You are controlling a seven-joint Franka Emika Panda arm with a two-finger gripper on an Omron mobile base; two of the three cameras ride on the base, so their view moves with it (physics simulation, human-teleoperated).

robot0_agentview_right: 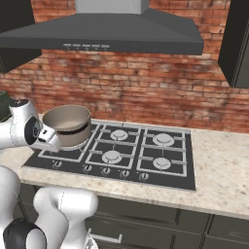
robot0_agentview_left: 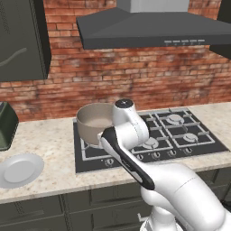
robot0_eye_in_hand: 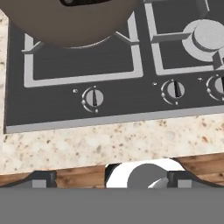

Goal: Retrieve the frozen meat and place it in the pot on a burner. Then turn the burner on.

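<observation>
Gripper [robot0_eye_in_hand: 111,180] wide open, empty | above knob [robot0_eye_in_hand: 93,98] | pot [robot0_agentview_left: 94,122] on cooktop [robot0_agentview_right: 185,170]

Pot [robot0_agentview_left: 93,122]: brushed grey-beige metal, matt, paler and smooth inside. 
Cooktop [robot0_agentview_right: 171,176]: black, smooth, faint sheen. 
Grates [robot0_eye_in_hand: 83,75]: grey-edged bars, dull cast look. 
Burner cap [robot0_eye_in_hand: 209,39]: silver-grey metal, satin. 
Knobs [robot0_eye_in_hand: 93,98]: small round metal, soft shine. 
Bench [robot0_agentview_left: 45,140]: speckled beige stone, polished, smooth along its front edge. 
Back wall [robot0_agentview_right: 146,82]: red brick, rough, matt. 
Hood [robot0_agentview_left: 153,29]: dark grey sheet metal, matt. 
Plate [robot0_agentview_left: 20,170] near the bench's left front: white, glossy, ceramic-looking. 
Cabinet fronts [robot0_agentview_right: 146,223]: dark, matt painted finish.
</observation>
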